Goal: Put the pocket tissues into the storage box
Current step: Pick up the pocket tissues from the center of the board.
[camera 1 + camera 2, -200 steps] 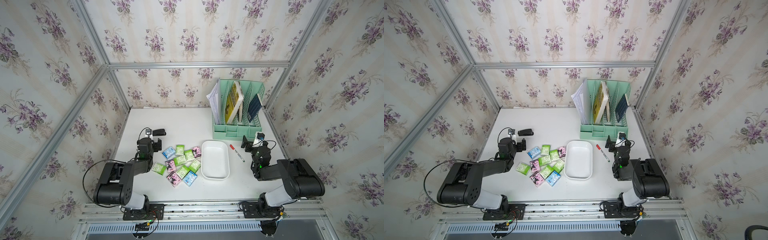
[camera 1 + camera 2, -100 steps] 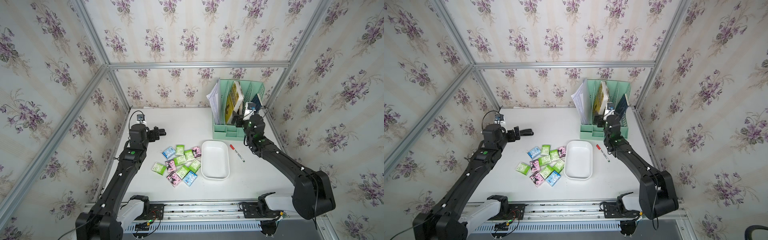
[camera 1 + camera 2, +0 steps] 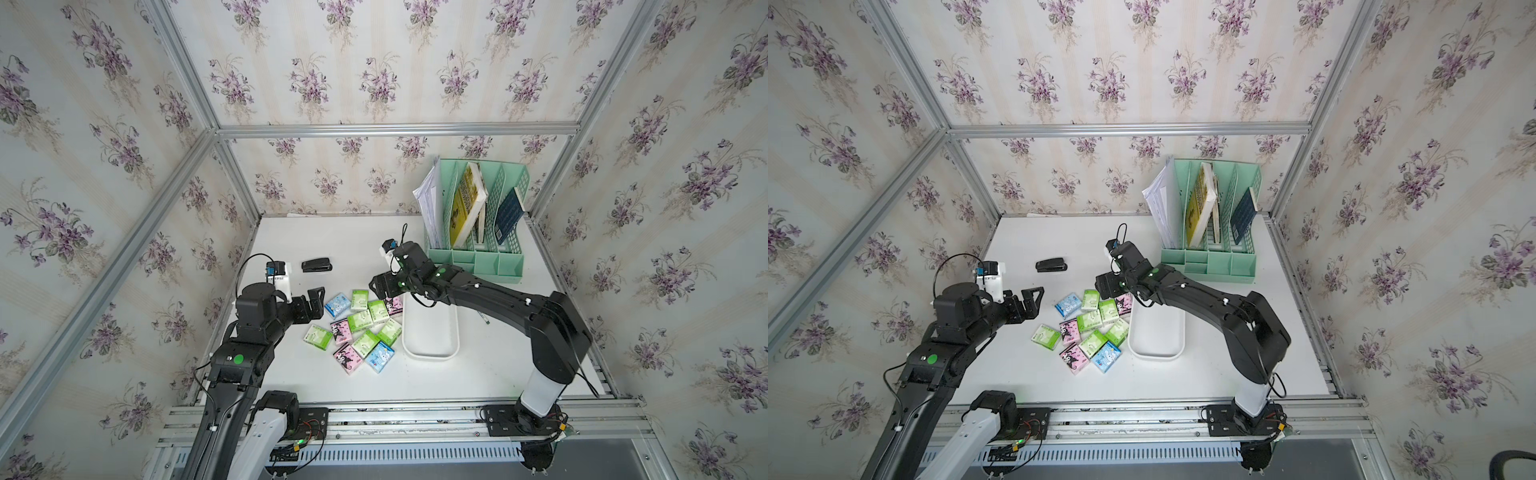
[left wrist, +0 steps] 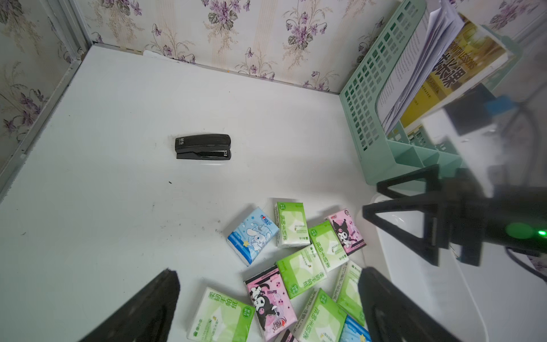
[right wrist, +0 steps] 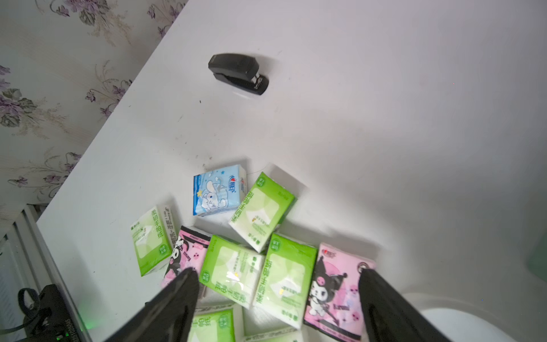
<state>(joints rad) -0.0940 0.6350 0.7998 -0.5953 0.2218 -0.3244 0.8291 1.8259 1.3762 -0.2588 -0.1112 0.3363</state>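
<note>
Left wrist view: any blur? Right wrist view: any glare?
Left wrist view: the right gripper is smeared and hazy, while the stapler is sharp. Right wrist view: small glare spots on a green pack, slight softness overall. Both top views: evenly lit and sharp.

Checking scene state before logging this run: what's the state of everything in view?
pocket tissues, scattered loose on the table.
storage box, empty where visible, partly hidden.
left gripper, open, holding nothing.
right gripper, open over the tissues, holding nothing.
stapler, shut, lying flat.
organizer, upright, holding books and papers.
</note>
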